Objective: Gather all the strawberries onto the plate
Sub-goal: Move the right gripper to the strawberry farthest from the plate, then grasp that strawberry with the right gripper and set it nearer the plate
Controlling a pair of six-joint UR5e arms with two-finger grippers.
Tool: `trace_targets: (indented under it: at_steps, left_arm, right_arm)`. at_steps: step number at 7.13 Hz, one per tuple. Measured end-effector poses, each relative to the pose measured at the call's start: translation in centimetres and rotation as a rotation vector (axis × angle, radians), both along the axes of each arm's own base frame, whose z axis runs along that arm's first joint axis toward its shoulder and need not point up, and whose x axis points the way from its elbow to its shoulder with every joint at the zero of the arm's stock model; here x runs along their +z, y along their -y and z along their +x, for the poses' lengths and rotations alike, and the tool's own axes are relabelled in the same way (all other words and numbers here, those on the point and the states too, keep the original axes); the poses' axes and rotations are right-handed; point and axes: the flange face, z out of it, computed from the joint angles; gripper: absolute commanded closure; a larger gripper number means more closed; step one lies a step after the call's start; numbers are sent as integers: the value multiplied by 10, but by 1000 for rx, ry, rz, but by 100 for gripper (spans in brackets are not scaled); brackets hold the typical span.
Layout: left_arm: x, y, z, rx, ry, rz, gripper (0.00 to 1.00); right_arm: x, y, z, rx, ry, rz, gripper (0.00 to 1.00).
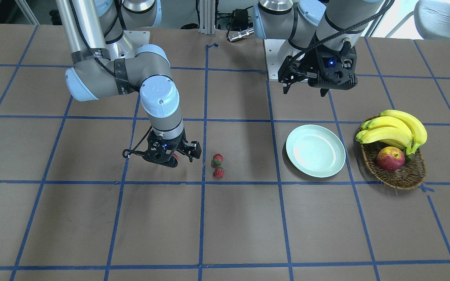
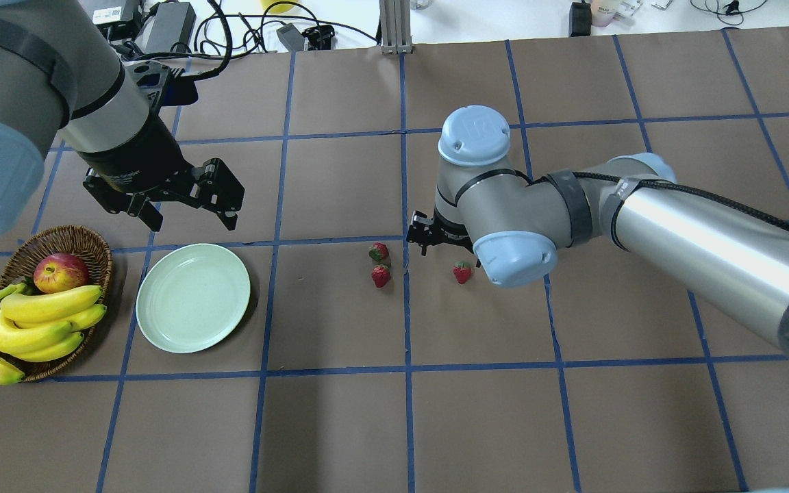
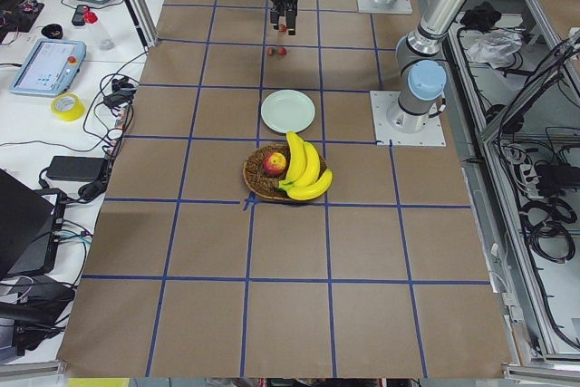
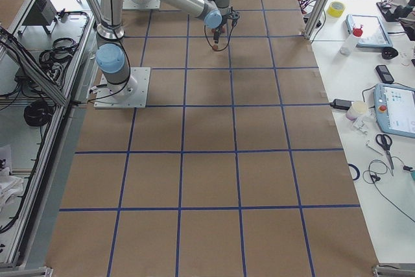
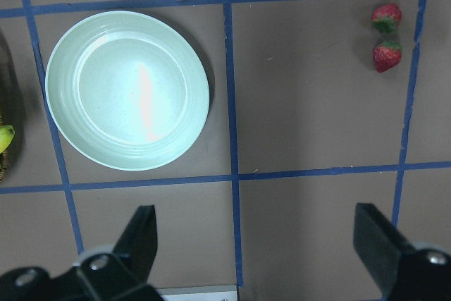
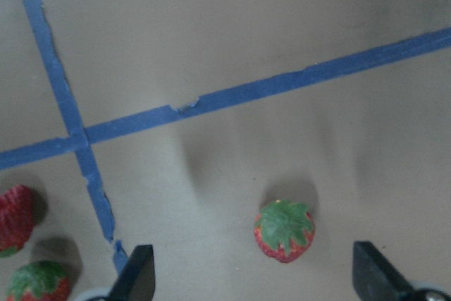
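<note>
Three small red strawberries lie on the brown table. Two strawberries (image 2: 379,252) (image 2: 381,276) lie close together. The third strawberry (image 2: 462,272) lies apart to their right. In the right wrist view this third strawberry (image 6: 284,230) lies on the table between the open fingers of my right gripper (image 6: 254,276), which hovers low over it. The mint-green plate (image 2: 193,298) is empty. My left gripper (image 2: 189,219) is open and empty, held high just behind the plate (image 5: 127,89).
A brown wicker basket (image 2: 93,243) with an apple (image 2: 60,272) and bananas (image 2: 38,322) stands beside the plate, on the side away from the strawberries. Blue tape lines grid the table. The right arm's forearm (image 2: 709,226) stretches across the right side.
</note>
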Motion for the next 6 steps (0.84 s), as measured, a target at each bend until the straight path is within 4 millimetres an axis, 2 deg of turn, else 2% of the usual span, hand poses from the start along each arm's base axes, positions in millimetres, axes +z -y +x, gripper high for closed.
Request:
trace_targets:
  at_steps: [1,2,4,6]
  left_arm:
    - [0,0,0,0,0,0,0]
    - [0,0,0,0,0,0,0]
    - [-3,-2,0,0,0,5,0]
    - [-5,-3,0,0,-1,9,0]
  right_arm:
    - [-14,-9,-5,10,-6,-2,52]
    - [-22,-12,-7,13,-10,3,77]
    - [-27,-11,-10,9,-13,4,97]
    - [-25,-8,-13,-5,-12,-2,100]
